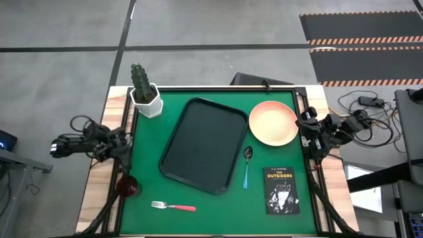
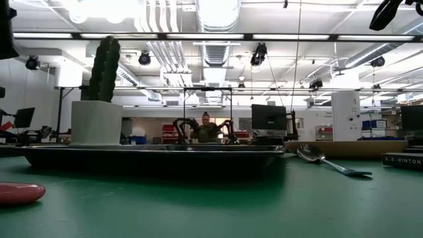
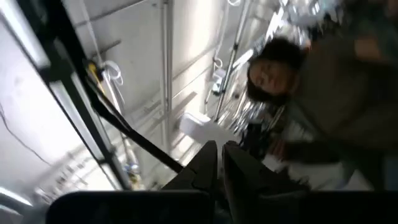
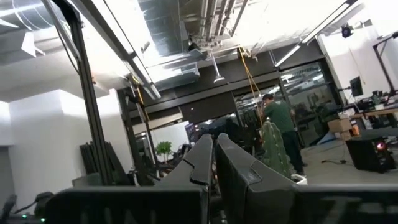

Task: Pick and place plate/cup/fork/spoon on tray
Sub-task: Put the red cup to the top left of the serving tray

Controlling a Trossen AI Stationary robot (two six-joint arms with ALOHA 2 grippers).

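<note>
The green bench carries everything, and nothing is on the tray yet; it lies empty near the middle. The plate sits just beside the tray's far right corner. The cup stands at the left edge, the spoon lies just right of the tray, and the fork lies near the front. A cactus pot and a black book are distractors. The left gripper and right gripper wait folded at the bench's sides, fingers pressed nearly together, though the wrist views show the ceiling and room, not the bench. The plate probably goes first: approach its rim from the right, spread wide, pinch the edge, and lift clear of the tray rim.
</note>
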